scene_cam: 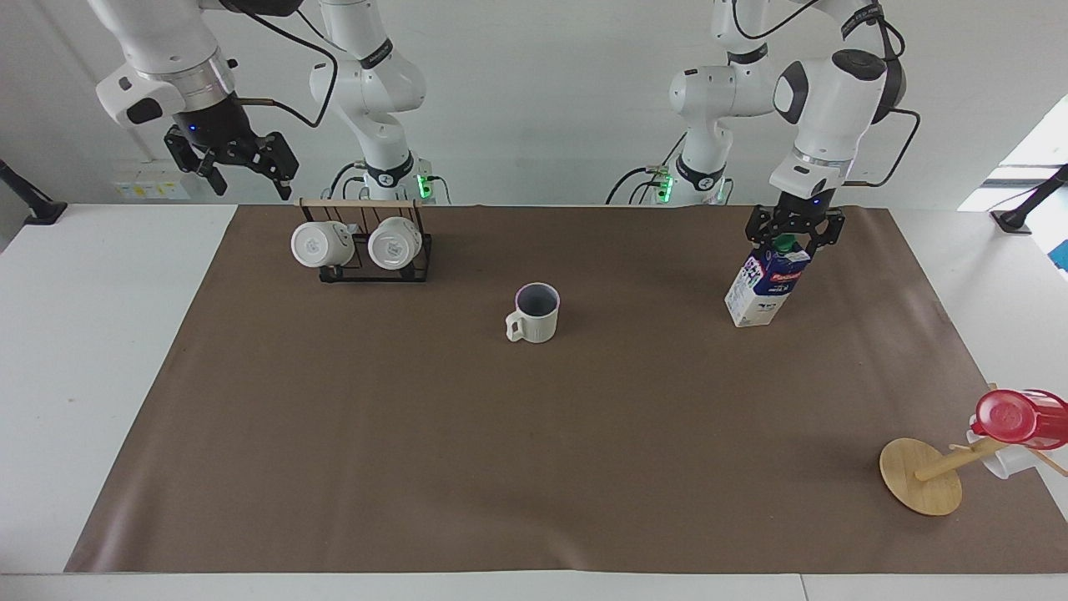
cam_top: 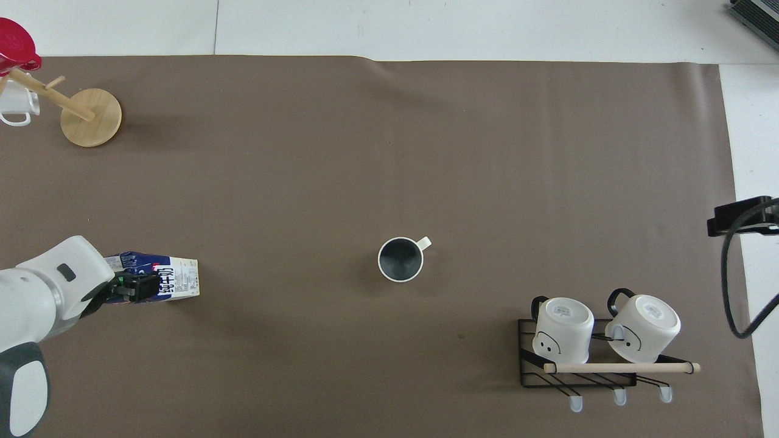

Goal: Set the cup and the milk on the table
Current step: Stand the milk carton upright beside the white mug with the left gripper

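The cup [scene_cam: 534,313] stands upright on the brown mat of the table [scene_cam: 534,451] near the middle, with nothing holding it; it also shows in the overhead view [cam_top: 400,260]. The milk [scene_cam: 768,288] stands on the mat toward the left arm's end, green cap up; in the overhead view [cam_top: 176,285] its top is partly hidden by the hand. My left gripper [scene_cam: 790,236] is open, its fingers straddling the carton's top by the cap. My right gripper [scene_cam: 242,171] is open and empty, raised over the table edge beside the mug rack.
A black wire rack [scene_cam: 367,246] with two white mugs sits near the robots toward the right arm's end [cam_top: 602,340]. A wooden mug tree [scene_cam: 920,476] holding a red cup [scene_cam: 1022,417] and a white mug stands far from the robots at the left arm's end.
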Robot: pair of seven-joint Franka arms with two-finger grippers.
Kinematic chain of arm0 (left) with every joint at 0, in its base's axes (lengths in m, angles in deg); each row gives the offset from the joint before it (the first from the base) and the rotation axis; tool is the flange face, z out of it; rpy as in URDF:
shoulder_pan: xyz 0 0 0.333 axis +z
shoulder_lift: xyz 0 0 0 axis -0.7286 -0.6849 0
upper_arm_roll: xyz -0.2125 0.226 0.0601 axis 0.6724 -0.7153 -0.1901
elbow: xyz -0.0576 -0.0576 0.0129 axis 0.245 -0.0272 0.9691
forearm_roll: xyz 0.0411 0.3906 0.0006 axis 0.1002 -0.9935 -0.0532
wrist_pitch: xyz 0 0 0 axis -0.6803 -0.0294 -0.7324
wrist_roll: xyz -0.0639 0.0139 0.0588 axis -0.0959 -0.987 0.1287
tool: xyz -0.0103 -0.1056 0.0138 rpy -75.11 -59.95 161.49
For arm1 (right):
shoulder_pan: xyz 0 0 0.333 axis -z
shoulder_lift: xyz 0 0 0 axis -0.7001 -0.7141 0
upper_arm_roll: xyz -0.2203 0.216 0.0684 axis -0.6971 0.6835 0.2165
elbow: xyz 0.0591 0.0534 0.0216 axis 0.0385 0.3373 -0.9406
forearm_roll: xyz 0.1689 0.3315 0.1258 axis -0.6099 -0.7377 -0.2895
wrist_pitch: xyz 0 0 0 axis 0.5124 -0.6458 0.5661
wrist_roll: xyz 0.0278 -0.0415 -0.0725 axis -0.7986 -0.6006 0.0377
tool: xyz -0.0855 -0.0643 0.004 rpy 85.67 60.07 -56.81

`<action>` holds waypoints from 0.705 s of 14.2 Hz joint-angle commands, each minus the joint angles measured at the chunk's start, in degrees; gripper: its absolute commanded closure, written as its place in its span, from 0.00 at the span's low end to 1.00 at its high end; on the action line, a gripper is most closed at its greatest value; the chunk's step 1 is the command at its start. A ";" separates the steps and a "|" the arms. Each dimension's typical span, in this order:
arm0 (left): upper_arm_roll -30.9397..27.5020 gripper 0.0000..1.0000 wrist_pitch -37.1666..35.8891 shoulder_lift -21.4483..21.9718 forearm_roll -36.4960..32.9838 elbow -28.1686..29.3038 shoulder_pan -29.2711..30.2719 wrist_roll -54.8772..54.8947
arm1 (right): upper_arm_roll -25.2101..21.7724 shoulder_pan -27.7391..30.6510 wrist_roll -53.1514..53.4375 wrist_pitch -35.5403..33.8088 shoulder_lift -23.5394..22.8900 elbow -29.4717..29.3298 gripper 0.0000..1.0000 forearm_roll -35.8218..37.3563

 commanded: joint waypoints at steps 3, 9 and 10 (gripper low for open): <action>-0.75 0.50 1.06 0.12 0.11 0.90 -1.01 -0.19 | 0.11 -0.16 -0.83 -0.14 1.55 1.65 0.00 1.53; -0.67 0.67 0.19 -0.40 0.11 -1.81 -1.36 -2.37 | 0.46 -0.07 -1.18 0.03 1.82 0.60 0.00 0.82; -0.67 0.67 -1.48 -1.10 0.11 -4.00 -2.84 -5.08 | 0.29 -0.07 -1.18 0.03 2.51 0.60 0.00 0.82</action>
